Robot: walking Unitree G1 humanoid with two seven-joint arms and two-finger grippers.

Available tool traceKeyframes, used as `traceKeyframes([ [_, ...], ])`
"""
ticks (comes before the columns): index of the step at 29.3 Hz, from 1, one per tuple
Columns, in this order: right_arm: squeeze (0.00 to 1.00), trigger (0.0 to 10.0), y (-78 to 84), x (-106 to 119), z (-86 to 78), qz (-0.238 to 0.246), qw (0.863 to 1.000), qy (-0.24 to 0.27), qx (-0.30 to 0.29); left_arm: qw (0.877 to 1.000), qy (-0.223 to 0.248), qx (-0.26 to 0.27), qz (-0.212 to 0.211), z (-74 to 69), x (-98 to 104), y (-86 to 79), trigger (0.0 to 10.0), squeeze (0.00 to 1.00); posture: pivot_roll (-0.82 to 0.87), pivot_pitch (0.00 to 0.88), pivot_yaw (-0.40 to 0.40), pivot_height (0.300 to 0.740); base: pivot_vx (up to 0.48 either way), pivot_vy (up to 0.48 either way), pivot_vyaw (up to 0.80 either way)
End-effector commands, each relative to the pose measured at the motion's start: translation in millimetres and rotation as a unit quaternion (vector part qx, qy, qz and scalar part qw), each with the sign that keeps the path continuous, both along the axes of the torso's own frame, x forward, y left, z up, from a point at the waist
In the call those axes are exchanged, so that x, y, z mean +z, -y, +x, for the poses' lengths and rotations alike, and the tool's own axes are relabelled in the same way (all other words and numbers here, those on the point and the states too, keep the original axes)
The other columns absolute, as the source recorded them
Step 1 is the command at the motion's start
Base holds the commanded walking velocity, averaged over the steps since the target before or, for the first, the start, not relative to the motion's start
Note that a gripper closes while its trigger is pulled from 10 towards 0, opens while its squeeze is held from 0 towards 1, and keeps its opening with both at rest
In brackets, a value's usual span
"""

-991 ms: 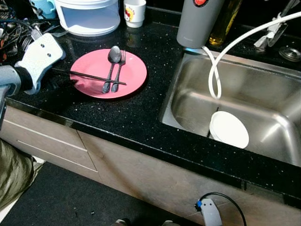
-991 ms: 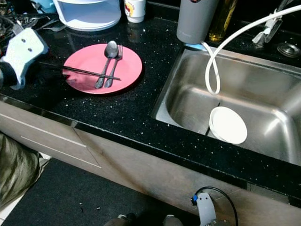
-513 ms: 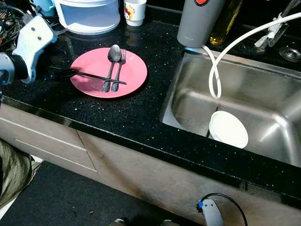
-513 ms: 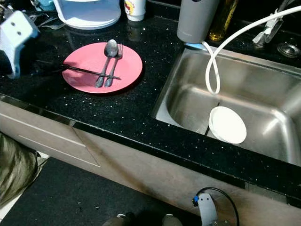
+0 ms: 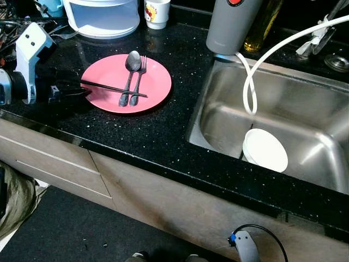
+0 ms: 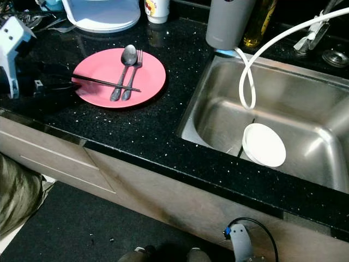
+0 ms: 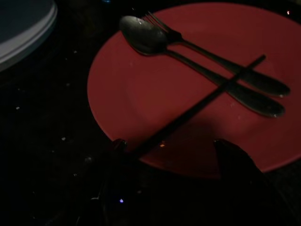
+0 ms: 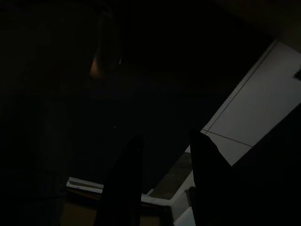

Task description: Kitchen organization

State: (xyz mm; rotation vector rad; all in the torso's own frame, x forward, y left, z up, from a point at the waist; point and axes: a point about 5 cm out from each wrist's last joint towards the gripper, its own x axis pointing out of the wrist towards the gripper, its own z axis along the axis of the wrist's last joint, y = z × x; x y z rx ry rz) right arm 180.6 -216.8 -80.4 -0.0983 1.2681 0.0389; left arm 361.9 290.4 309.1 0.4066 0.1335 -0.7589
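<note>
My left gripper [image 7: 169, 148] hovers low at the rim of the pink plate [image 5: 158, 82] on the black counter [image 5: 147, 131], fingers spread either side of the chopsticks [image 7: 197, 106]; those lie across the spoon [image 5: 130, 73] and fork [image 5: 139, 76]; I should close squarely on their near end, lifting gently; my right gripper [image 8: 162, 181] hangs idle, fingers slightly apart.

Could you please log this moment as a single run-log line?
left gripper: open, at pink plate rim, near chopstick end | spoon, fork: on plate | white bowl: in sink | right gripper: idle
</note>
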Motion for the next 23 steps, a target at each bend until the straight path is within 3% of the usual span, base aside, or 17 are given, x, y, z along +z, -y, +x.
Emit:
traceKeyframes([
  [1, 0.00, 10.0, 4.8, -2.9, -8.5, -0.006, 1.000, -0.011, -0.007, 1.000, 0.002, -0.006, -0.011, 1.3, 1.6, 2.0, 10.0, 0.00, 0.04, 0.230, -0.061, 0.740, 0.000, 0.000, 0.00],
  [13, 0.00, 10.0, 7.0, -2.8, -9.0, -0.011, 1.000, -0.009, -0.008, 1.000, -0.009, -0.013, -0.008, 2.6, 1.2, 3.5, 10.0, 0.00, 0.03, 0.239, -0.060, 0.740, 0.000, 0.000, 0.00],
  [17, 0.00, 10.0, 8.4, -2.6, -9.2, -0.015, 1.000, -0.009, -0.008, 1.000, -0.020, -0.015, 0.017, 2.8, -1.1, 3.2, 10.0, 0.00, 0.03, 0.243, -0.062, 0.740, 0.000, 0.000, 0.00],
  [20, 0.00, 10.0, 10.0, -2.3, -9.3, -0.018, 1.000, -0.009, -0.007, 0.995, 0.027, 0.042, 0.081, 10.0, 10.9, 3.3, 10.0, 0.00, 0.03, 0.246, -0.063, 0.740, 0.000, 0.000, 0.00],
  [23, 0.00, 10.0, 10.4, -2.2, -9.5, -0.019, 1.000, -0.009, -0.006, 0.993, 0.037, 0.039, 0.103, 12.5, 14.9, 8.6, 10.0, 0.00, 0.03, 0.248, -0.061, 0.740, 0.000, 0.000, 0.00],
])
